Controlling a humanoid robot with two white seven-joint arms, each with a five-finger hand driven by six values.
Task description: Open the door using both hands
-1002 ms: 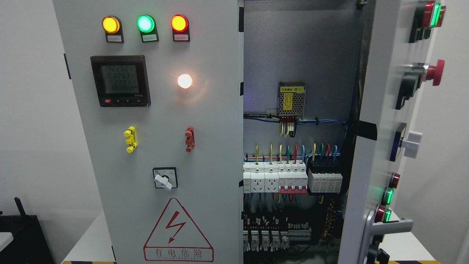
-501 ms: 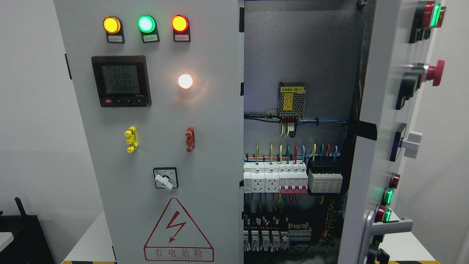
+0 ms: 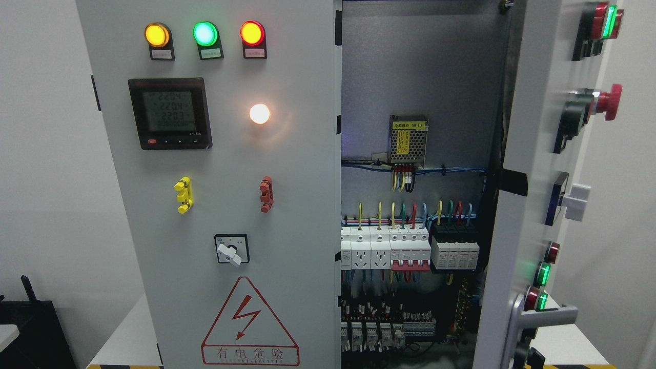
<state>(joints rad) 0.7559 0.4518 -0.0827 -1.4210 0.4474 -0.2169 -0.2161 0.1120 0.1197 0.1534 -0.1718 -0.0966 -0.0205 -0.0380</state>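
Note:
A grey electrical cabinet fills the head view. Its right door (image 3: 533, 169) stands swung open toward me, seen almost edge-on, with a silver lever handle (image 3: 543, 315) low down and a red mushroom button (image 3: 610, 101) higher up. The left door (image 3: 225, 205) is flush and closed; it carries three lit lamps, a black meter (image 3: 170, 113), a rotary switch (image 3: 230, 249) and a red warning triangle (image 3: 249, 323). Between the doors the inside (image 3: 415, 246) shows breakers and coloured wires. Neither of my hands or arms appears anywhere.
A white tabletop (image 3: 125, 338) carries the cabinet, with yellow-black tape along its front edge. A black object (image 3: 31, 328) sits at the lower left against the white wall. The open right door juts out toward me on the right.
The picture shifted very slightly and the meter digits changed. Both doors stand as before.

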